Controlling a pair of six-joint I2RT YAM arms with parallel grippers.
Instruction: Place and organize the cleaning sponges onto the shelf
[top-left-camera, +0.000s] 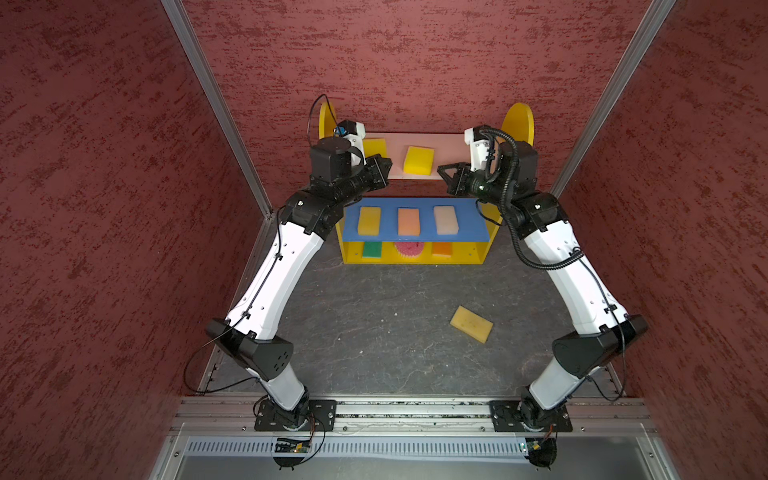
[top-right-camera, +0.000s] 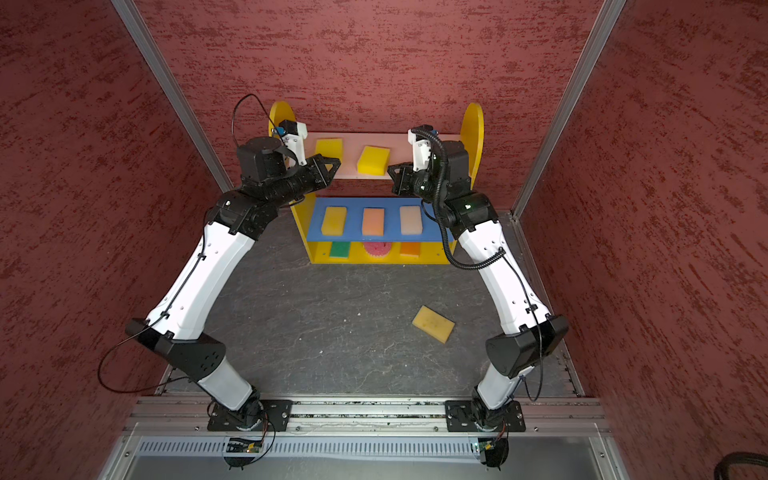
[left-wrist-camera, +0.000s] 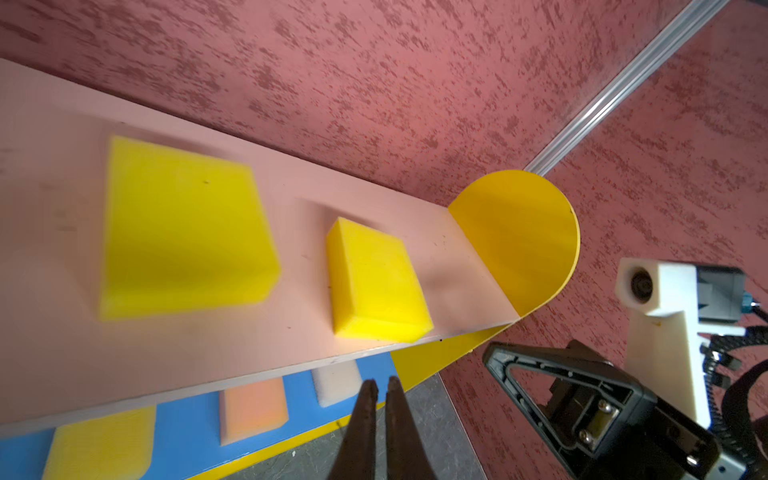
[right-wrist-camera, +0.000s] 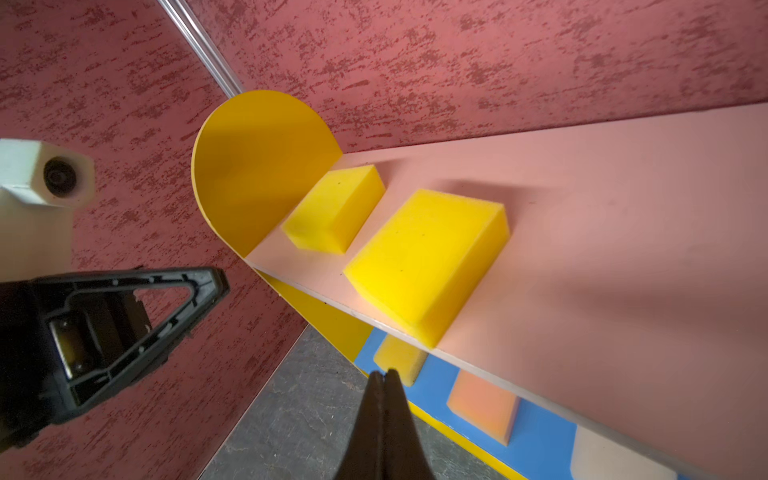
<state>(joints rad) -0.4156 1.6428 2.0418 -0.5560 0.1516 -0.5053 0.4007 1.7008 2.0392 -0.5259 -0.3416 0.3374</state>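
Left gripper (left-wrist-camera: 379, 386) and right gripper (right-wrist-camera: 384, 376) are shut, empty, by the shelf (top-left-camera: 517, 120); tan sponge (top-left-camera: 471, 324) lies on the table (top-left-camera: 374, 316), to be gripped across its width, laid flat on top board (top-left-camera: 451, 151)

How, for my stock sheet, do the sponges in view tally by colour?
Yellow sponges: 2
Golden sponges: 2
Peach sponge: 1
Cream sponge: 1
Green sponge: 1
Orange sponge: 1
Pink round sponge: 1
Total: 9
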